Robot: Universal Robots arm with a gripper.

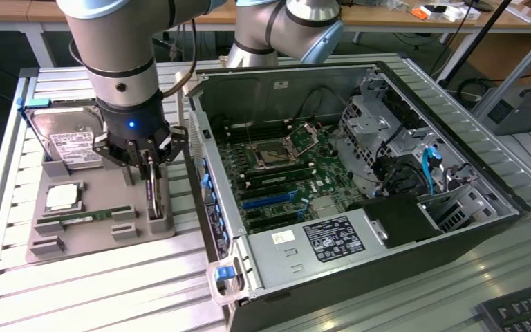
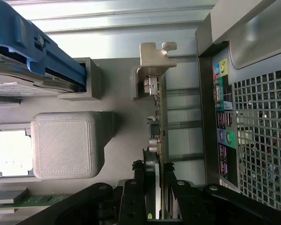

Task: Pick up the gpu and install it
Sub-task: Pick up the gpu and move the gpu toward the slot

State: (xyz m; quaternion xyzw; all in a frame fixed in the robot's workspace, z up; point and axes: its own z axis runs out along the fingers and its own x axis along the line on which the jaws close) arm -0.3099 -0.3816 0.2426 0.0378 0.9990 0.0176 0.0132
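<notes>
- The fingers (image 2: 139, 183) are closed in on the gpu (image 2: 161, 124), one black pad against each face. They pinch the card's upper edge with no gap showing on either side.
- The gpu stands on edge in its slot on the grey holder tray (image 1: 90, 232). Its silver end bracket (image 2: 154, 58) is at the far end from the grip, and the card is not yet lifted out.
- The gripper (image 1: 151, 169) points straight down over the side of the tray nearest the computer case (image 1: 367, 200). The arm (image 1: 118, 62) rises almost vertically above it, with a blue light glowing on the wrist.
- The exterior view gives the whole layout. The tray sits on the slatted table (image 1: 90, 297), to the exterior view's left of the open case, and the motherboard (image 1: 279, 166) lies exposed inside.
- Sharing the tray are the hard drive (image 1: 67, 138), the CPU (image 1: 63, 197) and the RAM stick (image 1: 86, 220), all apart from the gripper.
- The wrist view gives the close detail. The card is seen edge-on, with a green strip of board along the side nearer the case. The case's rear port panel (image 2: 225, 140) is just beside the card.
</notes>
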